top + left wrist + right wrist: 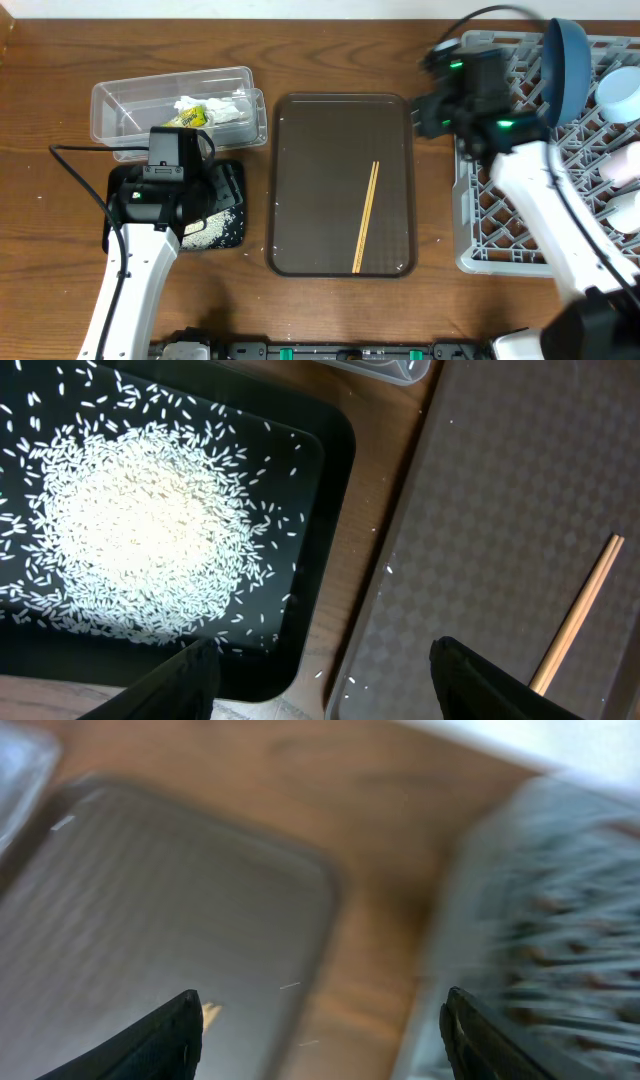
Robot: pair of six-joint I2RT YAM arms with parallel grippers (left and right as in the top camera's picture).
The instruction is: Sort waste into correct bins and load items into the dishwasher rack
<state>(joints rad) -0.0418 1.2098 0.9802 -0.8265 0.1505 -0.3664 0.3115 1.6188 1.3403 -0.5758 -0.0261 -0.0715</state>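
Jaws gape wide — left arm (pixel 135 265), right arm (pixel 540 190) — nothing held.

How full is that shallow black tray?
Partly full: a heap of white rice grains lies in the black tray, thinner scatter around it, dark floor bare near the rim.

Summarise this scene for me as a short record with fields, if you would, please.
clear tub: wrapper and tissue inside
black tray: rice piled inside
brown tray: chopsticks lying on it
rack: plate standing upright
left end effector: open, empty, by black tray's corner
right end effector: open, empty, between brown tray and rack
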